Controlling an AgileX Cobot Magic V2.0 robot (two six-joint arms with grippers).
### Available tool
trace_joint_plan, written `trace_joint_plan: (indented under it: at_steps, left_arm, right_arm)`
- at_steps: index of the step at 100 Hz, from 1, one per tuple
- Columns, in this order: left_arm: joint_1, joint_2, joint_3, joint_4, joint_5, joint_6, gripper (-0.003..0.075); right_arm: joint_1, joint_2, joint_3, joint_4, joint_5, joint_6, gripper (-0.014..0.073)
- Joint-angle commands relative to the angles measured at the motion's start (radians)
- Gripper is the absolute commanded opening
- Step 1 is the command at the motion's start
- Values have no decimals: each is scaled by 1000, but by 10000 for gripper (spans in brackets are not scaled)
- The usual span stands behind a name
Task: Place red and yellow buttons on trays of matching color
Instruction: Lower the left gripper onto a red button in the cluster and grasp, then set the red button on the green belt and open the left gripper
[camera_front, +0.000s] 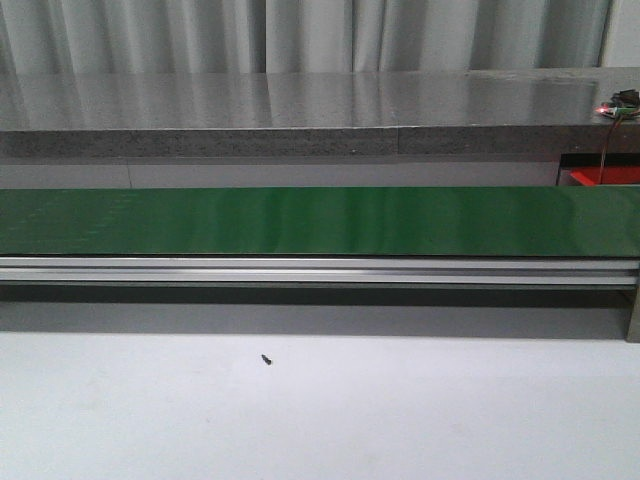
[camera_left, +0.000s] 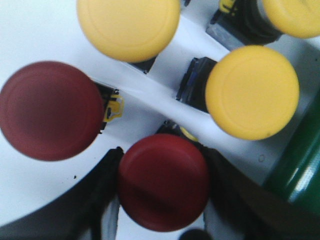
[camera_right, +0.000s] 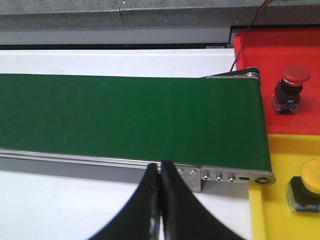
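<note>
In the left wrist view my left gripper (camera_left: 162, 151) is shut on a red button (camera_left: 164, 182), one black finger pressed against each side of its cap. Around it on the white surface stand another red button (camera_left: 50, 110) and three yellow buttons (camera_left: 128, 27) (camera_left: 252, 92) (camera_left: 292, 15). In the right wrist view my right gripper (camera_right: 160, 167) is shut with nothing in it, above the white table near the belt's rail. Past the belt's end lie a red tray (camera_right: 295, 45) with a red button (camera_right: 292, 85) and a yellow tray (camera_right: 275, 210) with a yellow button (camera_right: 307, 187). Neither gripper shows in the front view.
A green conveyor belt (camera_front: 320, 220) with a metal rail runs across the table; its edge (camera_left: 300, 165) lies beside the buttons. A grey counter stands behind. A corner of the red tray (camera_front: 600, 177) shows at far right. A small black screw (camera_front: 266, 359) lies on the white table.
</note>
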Motion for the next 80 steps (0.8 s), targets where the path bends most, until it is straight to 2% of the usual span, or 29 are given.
trace_joint_plan:
  at_steps: [1,47,80]
  left_arm:
    - [-2,-79,-34,-12,-17,2,100]
    - [-15,-349,-21,-1,35,4,100]
    - [-171,-386,-21,8,33,4,100]
  right_arm:
    - [2,0,-27,-5,-68,-4,-67]
    - [2,0,-27,-5,-70,-4,-67]
    - [2,0,-27,-5,-71,-4,-67]
